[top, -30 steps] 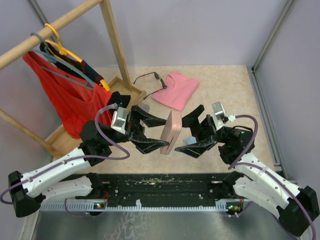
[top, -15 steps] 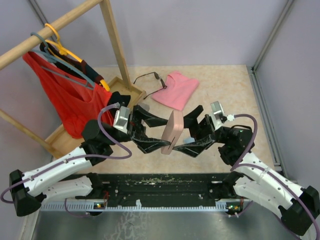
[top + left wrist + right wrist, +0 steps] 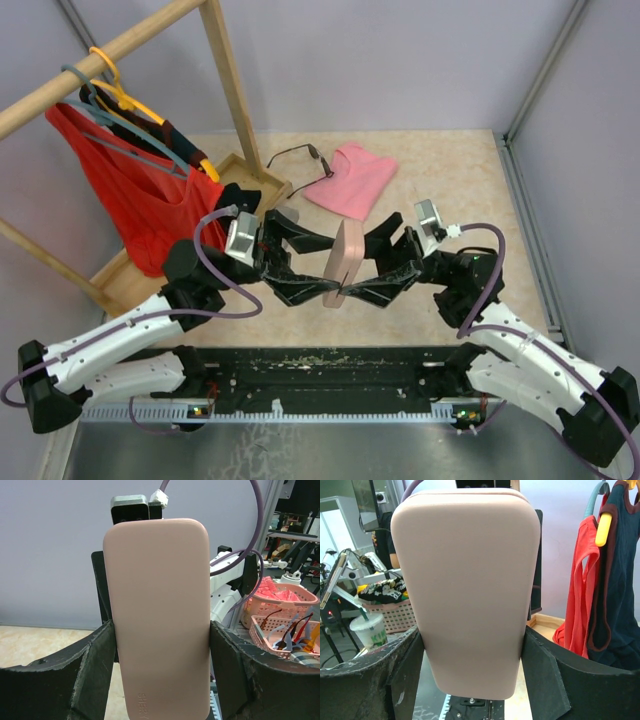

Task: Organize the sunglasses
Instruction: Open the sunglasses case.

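Beige tabletop (image 3: pixel 450 180), pink case (image 3: pixel 348 250) clamped by left gripper (image 3: pixel 161 630) and right gripper (image 3: pixel 472 635), filling wrist views, sunglasses (image 3: pixel 300 156) faint behind

I'm looking down on a pale, mottled beige worktop (image 3: pixel 450 180). At the far side, a little left of middle, the sunglasses (image 3: pixel 297 156) lie flat on it. Just right of them lies a folded pink cloth (image 3: pixel 352 178), its left edge meeting the glasses' right end. On the left, the wooden base (image 3: pixel 243 172) of a clothes rack stands on the surface. A black plate (image 3: pixel 320 362) flecked with light specks runs along the near edge.
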